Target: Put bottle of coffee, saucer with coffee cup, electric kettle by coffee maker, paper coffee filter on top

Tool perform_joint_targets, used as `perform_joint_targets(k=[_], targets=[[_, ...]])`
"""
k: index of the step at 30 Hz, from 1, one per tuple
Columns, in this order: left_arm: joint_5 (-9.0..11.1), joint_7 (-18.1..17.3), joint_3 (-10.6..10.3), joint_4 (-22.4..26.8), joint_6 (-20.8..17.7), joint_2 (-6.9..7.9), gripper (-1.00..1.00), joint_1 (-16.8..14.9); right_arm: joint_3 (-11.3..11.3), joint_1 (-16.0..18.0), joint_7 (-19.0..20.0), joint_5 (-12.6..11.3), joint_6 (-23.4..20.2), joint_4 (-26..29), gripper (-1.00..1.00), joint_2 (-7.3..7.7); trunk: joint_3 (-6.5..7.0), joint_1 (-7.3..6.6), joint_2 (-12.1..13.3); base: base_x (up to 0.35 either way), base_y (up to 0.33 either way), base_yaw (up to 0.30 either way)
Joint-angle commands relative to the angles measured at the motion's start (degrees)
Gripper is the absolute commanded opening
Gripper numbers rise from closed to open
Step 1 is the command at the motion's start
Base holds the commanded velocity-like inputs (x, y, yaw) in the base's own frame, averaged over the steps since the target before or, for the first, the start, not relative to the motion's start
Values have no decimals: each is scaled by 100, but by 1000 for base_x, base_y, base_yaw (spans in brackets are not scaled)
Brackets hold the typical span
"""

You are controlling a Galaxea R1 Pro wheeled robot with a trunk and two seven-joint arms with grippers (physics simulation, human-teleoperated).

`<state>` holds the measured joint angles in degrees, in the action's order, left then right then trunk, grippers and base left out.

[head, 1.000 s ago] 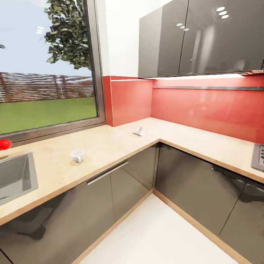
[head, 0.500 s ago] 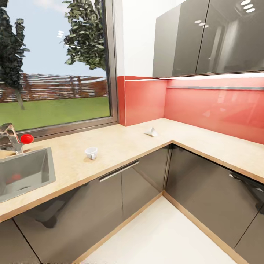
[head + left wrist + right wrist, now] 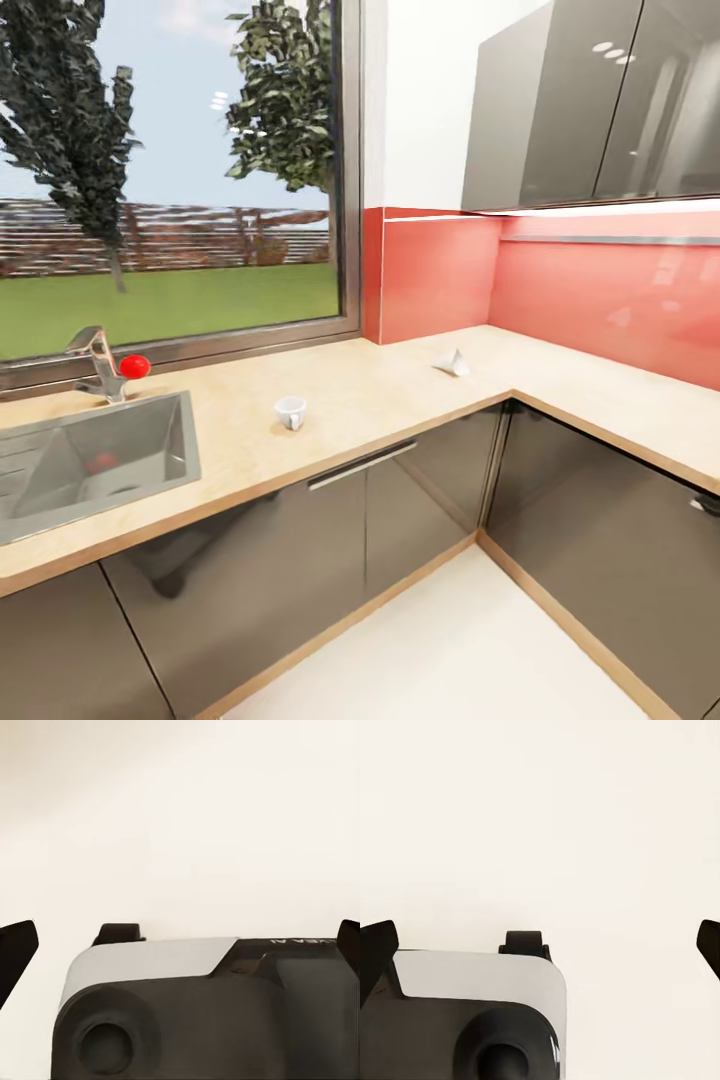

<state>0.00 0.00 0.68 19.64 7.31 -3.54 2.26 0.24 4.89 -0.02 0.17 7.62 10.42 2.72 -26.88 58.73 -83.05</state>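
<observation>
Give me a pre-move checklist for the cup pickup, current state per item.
1. Coffee cup located: ok, on the kitchen countertop between the sink and the corner; upright.
2. Paper coffee filter located: ok, near the corner by the red backsplash.
3. Left pincer free: ok, fingers wide apart, nothing between them.
4. Right pincer free: ok, open and empty.
5. Saucer, coffee maker, kettle and bottle located: not ok.
6. Cup within arm reach: cannot tell.
</observation>
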Motion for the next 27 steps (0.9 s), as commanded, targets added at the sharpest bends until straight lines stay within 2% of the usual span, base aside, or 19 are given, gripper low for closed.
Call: perform_joint_targets(k=[1,15,27], targets=[[3,0,12,10,8,-10,100,2,3,3,1,1,19,-4,100,1,-5,0,-3,0,0,265],[9,15,-2,13,4,-32,100,2,-1,3,-6,-8,20,4,100,1,-5,0,-3,0,-18,259],[-10,26,-6,5,6,-71,100,2,-6,4,-7,-2,20,4,100,9,-5,0,-3,0,-271,32]])
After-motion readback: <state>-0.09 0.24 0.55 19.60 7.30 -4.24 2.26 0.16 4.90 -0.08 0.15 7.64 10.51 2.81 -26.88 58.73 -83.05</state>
